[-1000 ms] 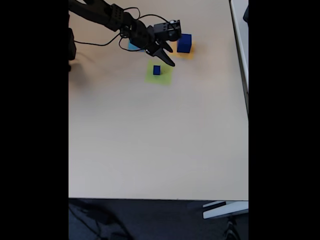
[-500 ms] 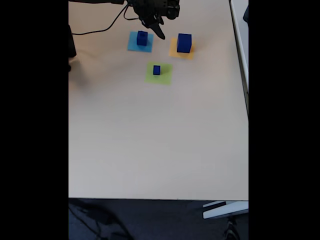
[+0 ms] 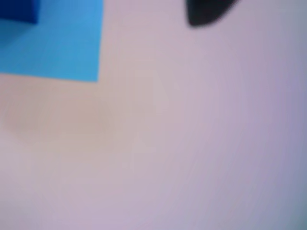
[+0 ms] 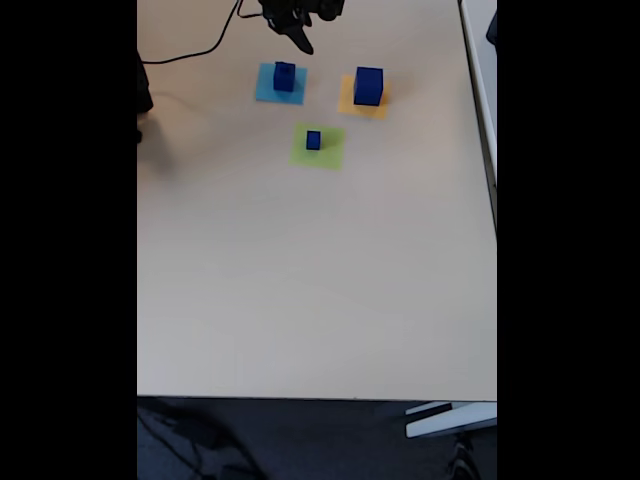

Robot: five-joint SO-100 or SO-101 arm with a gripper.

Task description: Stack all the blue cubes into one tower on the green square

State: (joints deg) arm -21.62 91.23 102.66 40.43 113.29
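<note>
fixed view: gripper (image 4: 298,42) hanging at top edge of table (image 4: 300,280), just above light-blue square (image 4: 280,84); cannot tell whether fingers are spread or pressed together. smallest blue cube (image 4: 313,140) sitting on green square (image 4: 319,147). middle blue cube (image 4: 284,76) sitting on light-blue square. largest blue cube (image 4: 368,86) sitting on orange-yellow square (image 4: 362,100). wrist view, blurred: light-blue square corner (image 3: 57,48) showing, dark fingertip (image 3: 206,12) at top edge.
</note>
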